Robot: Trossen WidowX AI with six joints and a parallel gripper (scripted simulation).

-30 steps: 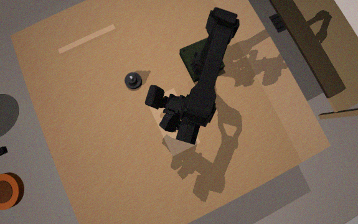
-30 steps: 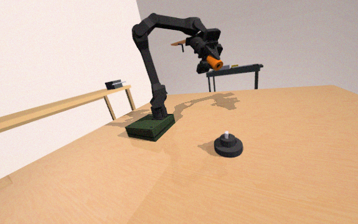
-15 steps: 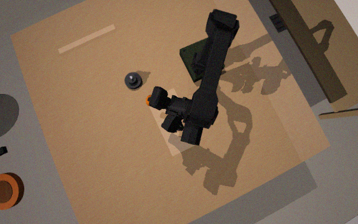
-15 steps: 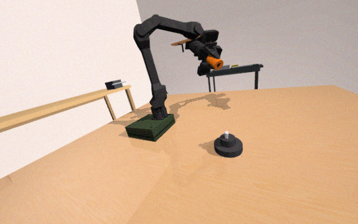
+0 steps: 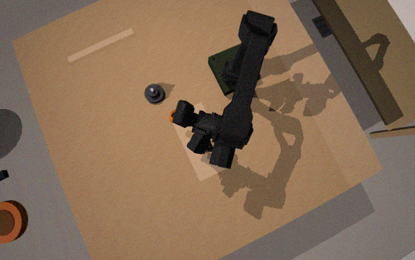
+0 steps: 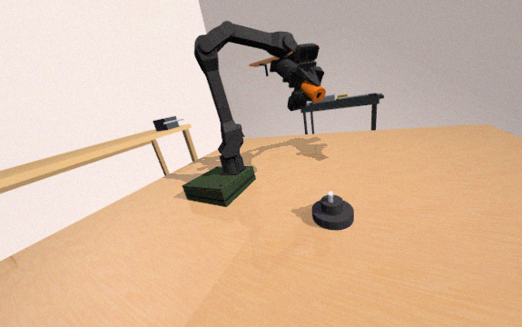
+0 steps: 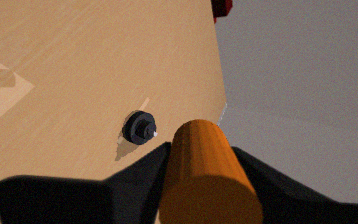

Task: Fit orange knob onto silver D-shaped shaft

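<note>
Orange is what catches my eye first, the ribbed knob that the black gripper has pinched between its two fingers, one on either side. The knob is held up in the air, well above the worktop, and it's tilted rather than upright, so from over here I can see its end face with a dark hole in it; I can't make out which way the hole's flat side is turned. From above, only a sliver of it peeks out past the gripper. Behind the gripper the black arm arches up and back to a dark green base block standing on the wood. Apart from the knob, out on the worktop, sits the round pedestal, dark and stepped, with the silver shaft standing up bare from its middle. The knob isn't on it and isn't touching it. A pale strip lies on the wood beyond the pedestal. Further out, a long wooden shelf or bench runs along the white wall, and past the worktop's edge there's an orange-brown round thing with a darker centre.
</note>
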